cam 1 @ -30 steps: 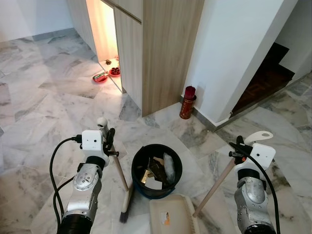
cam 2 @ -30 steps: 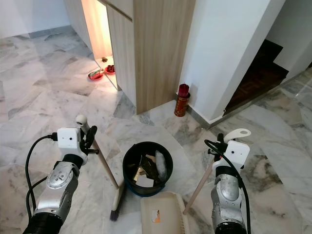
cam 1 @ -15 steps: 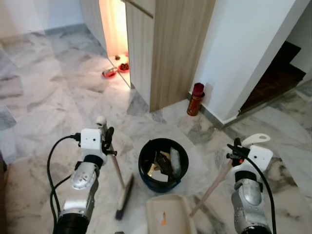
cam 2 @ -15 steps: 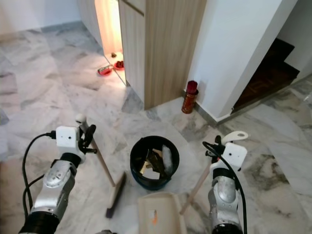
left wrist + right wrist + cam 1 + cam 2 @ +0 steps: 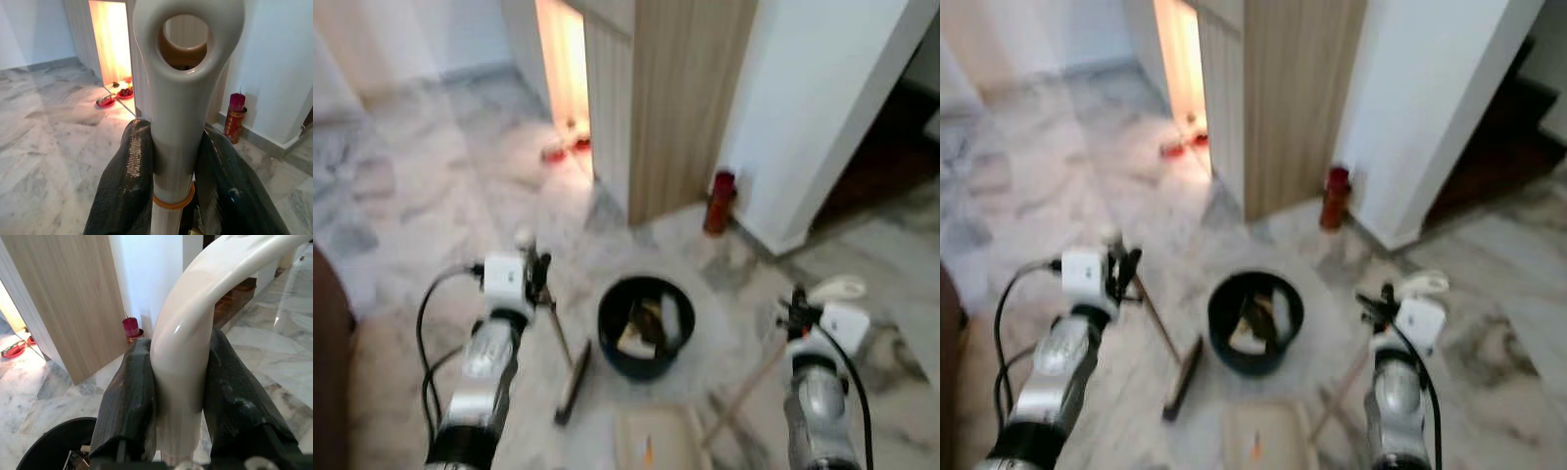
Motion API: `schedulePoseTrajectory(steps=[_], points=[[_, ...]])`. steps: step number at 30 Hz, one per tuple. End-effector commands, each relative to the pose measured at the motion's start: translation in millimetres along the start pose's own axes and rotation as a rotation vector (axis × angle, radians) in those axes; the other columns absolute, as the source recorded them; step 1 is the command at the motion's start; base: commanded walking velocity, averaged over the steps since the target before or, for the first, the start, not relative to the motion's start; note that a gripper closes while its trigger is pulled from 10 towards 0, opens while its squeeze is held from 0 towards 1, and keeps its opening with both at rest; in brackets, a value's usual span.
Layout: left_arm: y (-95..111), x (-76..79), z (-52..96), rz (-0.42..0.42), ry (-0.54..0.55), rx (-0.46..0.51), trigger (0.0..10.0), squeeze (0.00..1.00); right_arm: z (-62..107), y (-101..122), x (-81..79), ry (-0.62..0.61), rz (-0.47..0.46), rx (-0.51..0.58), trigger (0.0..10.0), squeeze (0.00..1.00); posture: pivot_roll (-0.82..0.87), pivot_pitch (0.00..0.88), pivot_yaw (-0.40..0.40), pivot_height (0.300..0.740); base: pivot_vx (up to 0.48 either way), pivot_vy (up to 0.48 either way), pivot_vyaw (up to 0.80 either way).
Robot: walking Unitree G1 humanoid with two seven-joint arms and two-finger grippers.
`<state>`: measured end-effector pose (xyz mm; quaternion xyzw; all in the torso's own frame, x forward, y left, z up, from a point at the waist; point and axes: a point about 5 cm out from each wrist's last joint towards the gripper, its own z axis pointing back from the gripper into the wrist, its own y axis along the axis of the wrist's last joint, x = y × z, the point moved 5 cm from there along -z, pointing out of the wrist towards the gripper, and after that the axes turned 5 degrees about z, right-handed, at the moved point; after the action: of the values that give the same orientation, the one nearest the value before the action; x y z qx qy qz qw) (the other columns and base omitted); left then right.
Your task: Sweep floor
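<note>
My left gripper (image 5: 540, 279) is shut on the top of the broom's wooden handle (image 5: 558, 335), just under its white ringed cap (image 5: 183, 98); black fingers (image 5: 129, 186) press both sides. The dark broom head (image 5: 573, 382) rests on the marble floor, left of the black bin (image 5: 646, 328) that holds rubbish. My right gripper (image 5: 795, 311) is shut on the dustpan's white curved grip (image 5: 188, 357), fingers (image 5: 132, 396) on either side. Its wooden shaft (image 5: 744, 392) slants down to the beige dustpan (image 5: 651, 446) on the floor in front of the bin.
A wooden cabinet (image 5: 680, 98) and white wall (image 5: 822, 108) stand behind the bin, with a red can (image 5: 718, 203) at the wall's foot. Red dishes (image 5: 566, 150) lie in the lit gap. A dark brown shape (image 5: 328, 372) edges in at the left. Open marble floor lies to the left.
The whole picture has shifted and blurred, so the camera moved. A dark brown shape has come in at the left edge. Both grippers keep their holds.
</note>
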<state>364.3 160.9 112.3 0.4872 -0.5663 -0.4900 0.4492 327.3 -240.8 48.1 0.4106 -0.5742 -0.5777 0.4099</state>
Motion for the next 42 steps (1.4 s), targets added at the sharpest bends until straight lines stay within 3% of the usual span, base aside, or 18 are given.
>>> schedulePoseTrajectory(steps=[1, 22, 34, 42], points=[[9.2, -5.0, -1.0, -0.016, 0.013, 0.037, 10.0, 0.0, -3.2, 7.5, -4.3, 0.005, -0.014, 0.029, 10.0, 0.0, 0.2, 0.039, -0.035, 0.74, -0.24, 0.0, 0.0], [6.1, -5.0, 2.9, -0.003, 0.039, 0.037, 10.0, 0.0, -6.5, 10.0, -1.3, 0.019, 0.002, 0.029, 10.0, 0.0, 0.19, 0.061, -0.061, 0.74, -0.254, 0.0, 0.0], [3.5, -2.4, 2.2, 0.006, 0.033, 0.024, 10.0, 0.0, -7.2, 7.6, 1.4, 0.012, -0.002, 0.011, 10.0, 0.0, 0.19, 0.068, -0.064, 0.74, 0.0, 0.0, 0.0], [3.5, 2.3, 1.3, 0.018, 0.016, 0.025, 10.0, 0.0, -7.8, 6.1, 2.5, 0.014, 0.004, 0.0, 10.0, 0.0, 0.18, 0.067, -0.067, 0.74, 0.0, 0.0, -0.8]])
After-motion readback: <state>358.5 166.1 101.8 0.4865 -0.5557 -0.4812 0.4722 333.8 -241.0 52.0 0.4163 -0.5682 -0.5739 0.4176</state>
